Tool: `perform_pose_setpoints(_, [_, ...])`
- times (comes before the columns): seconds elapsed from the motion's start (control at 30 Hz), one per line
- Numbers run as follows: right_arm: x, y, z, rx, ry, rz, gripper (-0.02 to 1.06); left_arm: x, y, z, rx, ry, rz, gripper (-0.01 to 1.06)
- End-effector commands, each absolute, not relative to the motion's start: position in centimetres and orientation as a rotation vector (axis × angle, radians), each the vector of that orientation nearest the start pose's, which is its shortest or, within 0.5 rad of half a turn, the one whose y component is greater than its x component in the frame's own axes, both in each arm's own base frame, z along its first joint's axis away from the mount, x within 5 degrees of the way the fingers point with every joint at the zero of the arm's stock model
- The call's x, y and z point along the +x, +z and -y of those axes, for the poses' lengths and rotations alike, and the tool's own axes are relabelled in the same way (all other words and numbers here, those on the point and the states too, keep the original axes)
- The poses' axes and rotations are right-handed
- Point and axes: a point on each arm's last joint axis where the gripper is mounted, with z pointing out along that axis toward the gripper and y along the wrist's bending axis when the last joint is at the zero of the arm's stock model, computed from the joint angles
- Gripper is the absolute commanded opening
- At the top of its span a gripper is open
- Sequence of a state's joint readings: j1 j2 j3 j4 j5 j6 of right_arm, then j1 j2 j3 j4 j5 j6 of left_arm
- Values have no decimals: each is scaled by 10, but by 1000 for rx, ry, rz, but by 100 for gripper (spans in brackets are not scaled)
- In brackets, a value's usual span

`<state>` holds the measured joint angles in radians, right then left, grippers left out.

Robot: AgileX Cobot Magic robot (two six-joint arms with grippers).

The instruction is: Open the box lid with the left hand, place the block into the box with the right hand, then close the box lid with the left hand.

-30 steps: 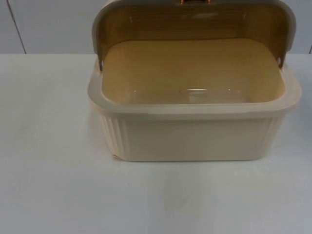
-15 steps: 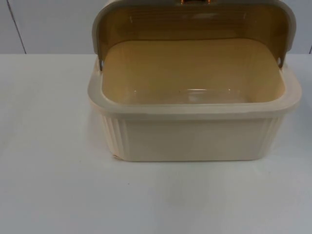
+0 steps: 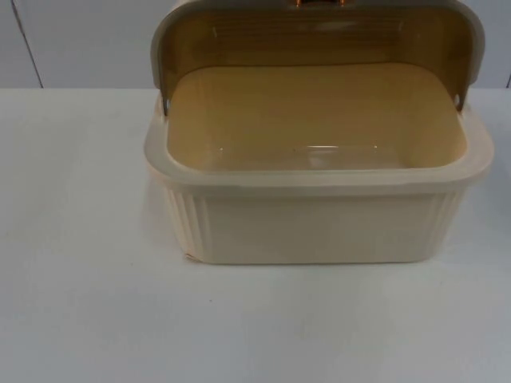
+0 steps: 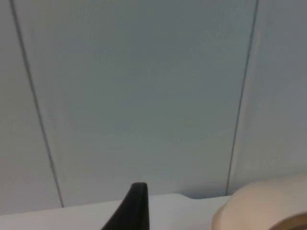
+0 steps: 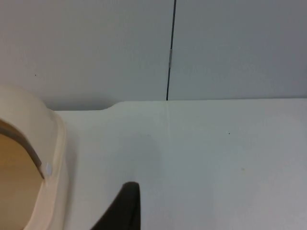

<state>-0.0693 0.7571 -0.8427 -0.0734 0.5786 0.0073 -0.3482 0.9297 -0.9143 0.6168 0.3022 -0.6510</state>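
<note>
A cream box (image 3: 319,227) with ribbed corners stands in the middle of the table in the top view. Its lid (image 3: 318,36), cream-rimmed with an amber see-through panel, is swung up and back, so the box is open. Inside I see just the tan floor (image 3: 311,112). The left gripper (image 4: 134,211) hangs by the grey partition wall, apart from a rounded cream corner of the box (image 4: 268,201). Over the white table beside the box's end (image 5: 50,158) is the right gripper (image 5: 125,211), touching nothing.
White table top (image 3: 96,303) stretches in front of the box and to both sides. The grey partition wall (image 3: 80,40) with dark seams closes off the back. A small orange handle (image 3: 318,3) sits on top of the raised lid.
</note>
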Motion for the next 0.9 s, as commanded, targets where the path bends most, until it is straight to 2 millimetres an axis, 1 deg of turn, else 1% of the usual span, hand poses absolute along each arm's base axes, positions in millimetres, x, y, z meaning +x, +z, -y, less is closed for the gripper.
perform_pose_setpoints(0.0, [147,375,15,47,-127,-1957,105,204,398,62,142,-188,-1731,104])
perform_pose_setpoints(0.03, [147,376,15,46,-127,-1952,105,213,396,66,149,-190,-1740,104])
perform_pose_setpoints(0.07, [147,376,15,46,-127,-1952,105,213,396,66,149,-190,-1740,104])
perform_pose_setpoints(0.13, [147,376,15,46,-127,-1942,105,230,400,73,170,-181,-1739,104])
perform_pose_setpoints(0.23, [148,377,15,45,-127,-1932,105,263,406,86,197,-166,-1745,104])
perform_pose_setpoints(0.27, [148,377,15,45,-127,-1932,105,263,406,86,197,-166,-1745,104])
perform_pose_setpoints(0.43, [148,377,15,44,-129,-1932,105,315,406,104,243,-124,-1762,104])
perform_pose_setpoints(0.47, [148,377,15,44,-129,-1932,105,315,406,104,243,-124,-1762,104])
perform_pose_setpoints(0.5, [148,377,15,44,-129,-1932,105,327,404,109,259,-109,-1768,104])
perform_pose_setpoints(0.63, [148,377,14,40,-126,-1932,105,351,394,125,310,-94,-1780,104])
perform_pose_setpoints(0.67, [148,377,14,40,-126,-1932,105,351,394,125,310,-94,-1780,104])
perform_pose_setpoints(0.73, [148,377,14,40,-126,-1932,105,360,389,138,378,-76,-1777,104])
perform_pose_setpoints(0.83, [148,377,14,40,-126,-1932,105,371,379,163,527,-23,-1756,104])
perform_pose_setpoints(0.87, [148,377,14,40,-126,-1932,105,371,379,163,527,-23,-1756,104])
